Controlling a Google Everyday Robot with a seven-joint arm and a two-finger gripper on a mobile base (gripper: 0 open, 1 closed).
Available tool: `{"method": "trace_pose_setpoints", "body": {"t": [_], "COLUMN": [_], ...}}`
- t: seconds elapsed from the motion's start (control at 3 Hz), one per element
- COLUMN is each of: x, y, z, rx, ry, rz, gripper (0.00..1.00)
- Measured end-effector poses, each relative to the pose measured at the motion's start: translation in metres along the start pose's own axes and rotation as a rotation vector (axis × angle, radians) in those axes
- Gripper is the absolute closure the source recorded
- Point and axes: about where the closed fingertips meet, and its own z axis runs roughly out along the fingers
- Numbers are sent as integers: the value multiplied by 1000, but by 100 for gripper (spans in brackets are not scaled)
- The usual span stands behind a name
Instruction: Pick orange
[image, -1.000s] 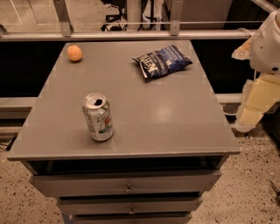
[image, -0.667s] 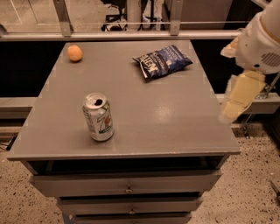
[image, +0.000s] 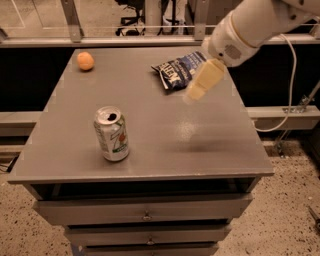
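Note:
The orange (image: 85, 61) is a small round fruit lying near the far left corner of the grey tabletop (image: 150, 145). My gripper (image: 202, 81) hangs from the white arm that reaches in from the upper right. It hovers above the right half of the table, over the near edge of the blue chip bag (image: 176, 70). It is far to the right of the orange and touches nothing.
A green and white soda can (image: 112, 133) stands upright near the front left of the table. Drawers (image: 145, 214) sit under the tabletop. A metal railing (image: 150, 40) runs behind the table. A white cable (image: 290, 90) hangs at the right.
The arm has swung left, from beyond the table's right edge to above the right half of the table beside the chip bag. The orange, can and bag have not moved.

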Motion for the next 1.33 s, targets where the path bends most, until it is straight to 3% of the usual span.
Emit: {"method": "trace_pose_setpoints", "body": {"t": [0.33, 0.67, 1.0, 1.33], "x": [-13, -13, -37, -84], "y": [-11, -11, -21, -49], "z": [12, 12, 33, 74], "rx": [6, 6, 10, 19], "ry": [-44, -44, -111, -227], "rz": [14, 14, 8, 16], "gripper": [0, 0, 0, 0]}}
